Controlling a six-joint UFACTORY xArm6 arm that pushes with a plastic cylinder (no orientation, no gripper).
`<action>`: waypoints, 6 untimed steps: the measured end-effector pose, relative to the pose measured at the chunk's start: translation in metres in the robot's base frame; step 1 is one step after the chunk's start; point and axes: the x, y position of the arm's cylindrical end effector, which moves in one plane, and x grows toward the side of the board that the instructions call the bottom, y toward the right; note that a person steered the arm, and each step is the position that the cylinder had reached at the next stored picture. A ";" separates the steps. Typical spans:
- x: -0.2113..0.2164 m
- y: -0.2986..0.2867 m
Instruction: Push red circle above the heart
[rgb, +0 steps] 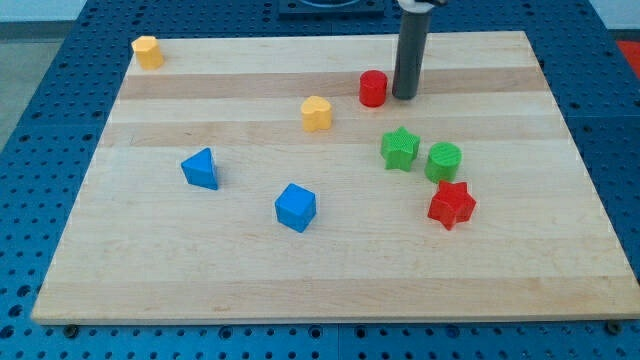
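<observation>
Where nearest the view's bottom: blue cube (296, 207), red star (451, 205), blue triangle (201, 168). Farther up, green circle (443, 161) close beside green star (400, 148). Beyond, yellow heart (316, 113); red circle (373, 88) at its 2 o'clock. Just beside that circle, at 3 o'clock, my tip (404, 97), a bare rod holding nothing. Farthest, yellow hexagon (147, 51).

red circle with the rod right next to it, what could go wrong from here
1. My tip sits close on the view's right of the red circle, so a straight push left may slide it past the spot above the yellow heart.
2. The circle is round; an off-centre push could let it slip off the tip, perhaps down into the heart and shift it.
3. The circle still has room below the board's top edge, but too long a push upward could use it up.
</observation>
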 end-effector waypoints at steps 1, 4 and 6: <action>0.009 -0.014; -0.030 -0.056; -0.069 -0.062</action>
